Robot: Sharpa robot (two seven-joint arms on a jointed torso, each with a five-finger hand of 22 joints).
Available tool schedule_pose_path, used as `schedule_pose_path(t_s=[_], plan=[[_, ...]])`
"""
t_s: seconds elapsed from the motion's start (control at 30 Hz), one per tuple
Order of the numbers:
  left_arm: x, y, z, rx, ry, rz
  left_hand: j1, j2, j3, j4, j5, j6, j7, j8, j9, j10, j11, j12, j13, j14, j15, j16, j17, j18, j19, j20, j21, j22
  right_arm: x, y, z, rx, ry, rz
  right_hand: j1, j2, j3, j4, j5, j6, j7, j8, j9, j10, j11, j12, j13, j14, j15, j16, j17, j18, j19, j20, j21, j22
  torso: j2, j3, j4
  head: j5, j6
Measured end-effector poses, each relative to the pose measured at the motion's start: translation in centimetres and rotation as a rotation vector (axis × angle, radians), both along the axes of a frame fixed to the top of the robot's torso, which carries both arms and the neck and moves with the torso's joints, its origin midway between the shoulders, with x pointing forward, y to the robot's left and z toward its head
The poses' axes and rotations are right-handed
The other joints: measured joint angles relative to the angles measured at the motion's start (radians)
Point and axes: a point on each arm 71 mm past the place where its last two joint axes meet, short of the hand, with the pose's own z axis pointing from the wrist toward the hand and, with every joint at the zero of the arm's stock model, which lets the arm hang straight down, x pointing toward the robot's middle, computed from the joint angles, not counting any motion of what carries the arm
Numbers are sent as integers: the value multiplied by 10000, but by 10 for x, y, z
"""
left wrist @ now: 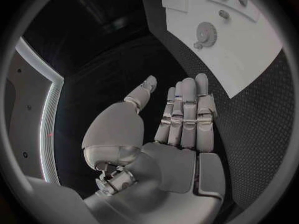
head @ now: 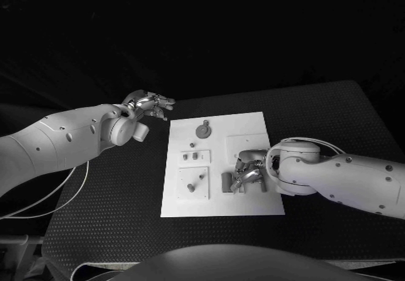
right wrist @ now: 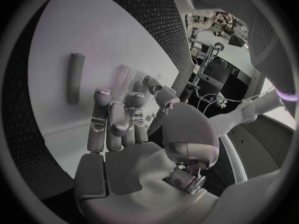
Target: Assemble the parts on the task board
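The white task board (head: 253, 126) lies in the middle of the black table. A round grey gear part (head: 202, 130) sits near its far edge, and it shows again as the gear (left wrist: 204, 33) on the board (left wrist: 255, 50). Small pegs (head: 191, 156) and one more peg (head: 191, 187) stand in the board's left half. A grey cylinder (head: 226, 181) lies on the near right part, the same cylinder (right wrist: 75, 77). My right hand (head: 248, 173) hovers just beside it, fingers (right wrist: 113, 114) close together and holding nothing. My left hand (head: 150, 105) is off the board's far left corner, its palm (left wrist: 181, 119) bare.
Black textured matting (head: 118, 193) surrounds the board on all sides. A white cable (head: 72, 187) hangs by my left arm at the table's left edge. A raised square block (head: 247, 142) sits on the board just beyond my right hand.
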Motion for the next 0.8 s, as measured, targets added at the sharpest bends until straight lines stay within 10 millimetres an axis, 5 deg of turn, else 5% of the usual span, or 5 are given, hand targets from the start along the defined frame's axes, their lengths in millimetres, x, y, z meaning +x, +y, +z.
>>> schedule_pose_path(t_s=[0.33, 0.4, 0.57, 0.67, 0.8], plan=[[0, 0, 0, 7, 34, -20, -36, 36, 0, 0, 0, 0, -1, 0, 1, 0, 0, 0, -1, 0, 0, 0, -2, 1, -1, 1, 0, 9, 6, -16, 21, 662, -143, -551, -710, -974, 370, 1399, 0, -724, 189, -549, -87, -109, 180, 119, 118, -76, 12, -95, -249, -25, 39, -39, -1, 0, -3, 7, -16, -73, 0], [0, 0, 0, 8, 43, -33, -36, 36, 0, 0, 0, 0, -1, 0, 1, 0, 0, 0, -1, 0, 0, 0, -2, 1, 0, 1, 0, 9, 8, -22, 21, 664, -129, -676, -842, -1021, 439, 1613, 0, -790, 222, -569, -111, -109, 180, 119, 127, -76, 12, -96, -289, -60, 40, -41, -1, 0, -3, 7, -17, -92, 0], [0, 0, 0, 8, 63, -76, -35, 36, 0, 0, 0, 0, -1, 0, 1, 0, 0, 0, -2, 0, 0, 0, -2, 0, -1, 1, 0, 8, 17, -48, 17, 400, -149, -1232, -948, -757, 488, 1802, 0, -806, 236, -569, -125, -109, 180, 180, 172, -106, 43, -96, -299, 6, 41, -41, -1, 0, -3, 7, -16, -165, 0], [0, 0, -1, 17, 76, -83, -35, 36, 0, 0, 0, 0, -1, 0, 1, 0, 0, 0, -2, 0, 0, 0, -3, 0, -1, 1, 0, 8, 20, -65, 16, 152, -250, -1517, -872, -278, 181, 1494, 0, -767, 255, -569, -179, -109, 180, 312, 241, -108, 47, -96, -299, 8, 31, -50, -1, 0, -2, 9, -11, -182, 0], [-1, 1, -1, 34, 86, -77, -35, 36, 0, 0, 0, -24, 21, 0, 1, 0, 0, 0, -3, 0, 0, 0, 4, 0, -1, 1, 0, 7, 17, -78, 17, 30, -298, -1670, -776, -117, -7, 1235, 0, -534, 196, -569, -262, -109, 179, 387, 301, -104, 51, -97, -291, 11, -24, -60, 0, 0, -3, 13, -11, -202, 0]])
